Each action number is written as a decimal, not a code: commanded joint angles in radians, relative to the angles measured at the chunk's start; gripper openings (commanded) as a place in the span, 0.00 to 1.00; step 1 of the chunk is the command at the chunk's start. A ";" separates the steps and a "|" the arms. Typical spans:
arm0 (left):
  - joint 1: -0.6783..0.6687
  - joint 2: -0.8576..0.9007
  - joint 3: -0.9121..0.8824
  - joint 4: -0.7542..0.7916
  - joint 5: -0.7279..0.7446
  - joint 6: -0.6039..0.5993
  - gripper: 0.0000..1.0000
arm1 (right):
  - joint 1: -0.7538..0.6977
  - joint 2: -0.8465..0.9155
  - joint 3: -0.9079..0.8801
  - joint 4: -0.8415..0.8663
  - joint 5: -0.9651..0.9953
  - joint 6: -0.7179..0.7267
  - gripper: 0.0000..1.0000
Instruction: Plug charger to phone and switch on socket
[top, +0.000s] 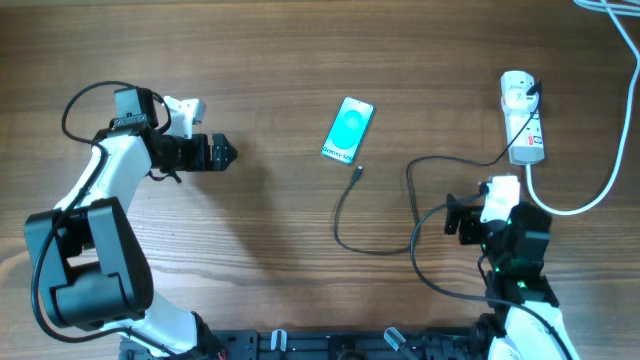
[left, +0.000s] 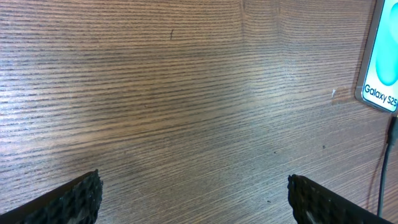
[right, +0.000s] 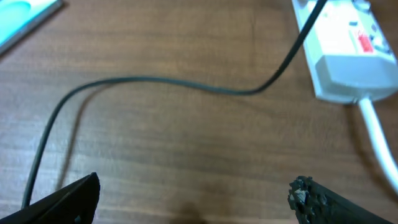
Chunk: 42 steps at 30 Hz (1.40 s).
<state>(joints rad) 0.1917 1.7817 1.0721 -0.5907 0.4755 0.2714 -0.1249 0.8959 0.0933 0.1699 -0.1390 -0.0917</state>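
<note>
Nearest the robot's side of the table (top: 280, 60), the right gripper (right: 196, 186) hangs with its jaws spread wide and nothing between them, over bare wood beside a loop of the charger (right: 155, 79). The left gripper (top: 226, 153), toward the left edge, is likewise spread and empty, aimed across at the middle of the table. Judging by this, the task has barely begun. The charger's connector tip (top: 358, 172) lies loose on the wood just beside the near end of the phone (top: 349, 130) but apart from it, so the plugging-in is not yet done. The phone lies flat, screen up, about mid-table and tilted. Farther off, by the far right corner, the socket (top: 522, 120) lies lengthwise, and the charger's black plug (top: 529, 92) sits on its far end, apparently already seated. That leaves mating the tip with the phone and pressing the switch. Several things stay unclear. The phone's port cannot be seen in any view, and the left wrist view catches only one corner of the phone at its edge. The red marking (right: 364, 42) on the socket is visible, but whether the switch is on or off cannot be told. The thick white cord (right: 372, 121) runs off the table's far right corner. Near the right arm, the charger is hard to separate from the robot's own black wires.
</note>
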 joint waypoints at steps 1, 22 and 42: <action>0.002 -0.016 0.008 0.001 0.002 0.008 1.00 | 0.004 -0.042 -0.051 0.005 -0.021 0.048 1.00; 0.002 -0.016 0.008 0.001 0.002 0.008 1.00 | 0.076 -0.435 -0.089 -0.162 0.010 0.095 1.00; 0.002 -0.016 0.008 0.001 0.002 0.008 1.00 | 0.076 -0.893 -0.088 -0.158 0.010 0.095 1.00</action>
<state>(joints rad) 0.1917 1.7817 1.0721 -0.5903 0.4755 0.2714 -0.0547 0.0502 0.0071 0.0051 -0.1368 -0.0113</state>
